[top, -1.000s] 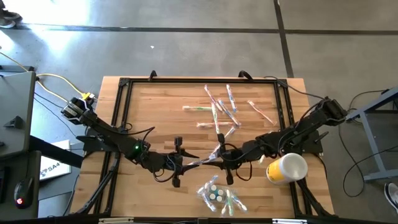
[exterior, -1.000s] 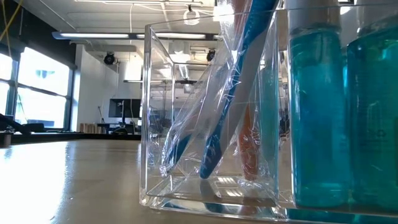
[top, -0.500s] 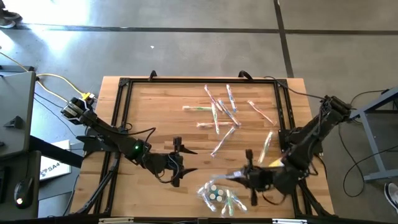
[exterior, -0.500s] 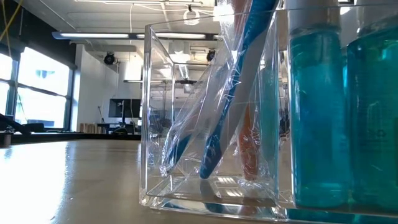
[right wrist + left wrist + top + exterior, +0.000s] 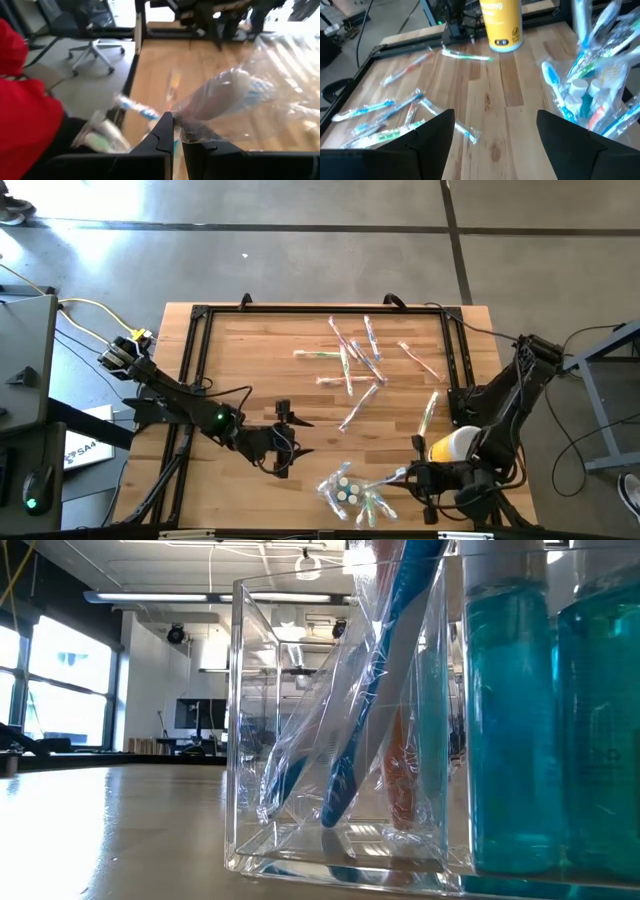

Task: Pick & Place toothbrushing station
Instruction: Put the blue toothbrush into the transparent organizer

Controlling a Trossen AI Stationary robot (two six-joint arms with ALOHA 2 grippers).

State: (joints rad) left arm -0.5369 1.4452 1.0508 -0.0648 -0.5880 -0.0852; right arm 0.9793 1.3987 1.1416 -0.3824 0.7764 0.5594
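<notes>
The right gripper (image 5: 412, 473) sits near the bottom right of the high view, and its two fingers are pinched tight on a wrapped toothbrush (image 5: 385, 477) that sticks out to the left, toward the clear holder (image 5: 350, 493) at the bottom middle of the frame. In the right wrist view the wrapped toothbrush (image 5: 225, 97) shows big and shiny just past the closed fingers (image 5: 164, 135). The holder is already full of wrapped brushes and little blue bottles (image 5: 510, 730), and in the low view it fills the middle and right of the frame. A yellow canister stands upright just above the right gripper. The left gripper (image 5: 283, 440) waits in the lower middle of the high view with its fingers spread wide and nothing in them. More wrapped toothbrushes (image 5: 358, 358) lie scattered on the wooden table (image 5: 250, 360) in the upper middle of the frame
</notes>
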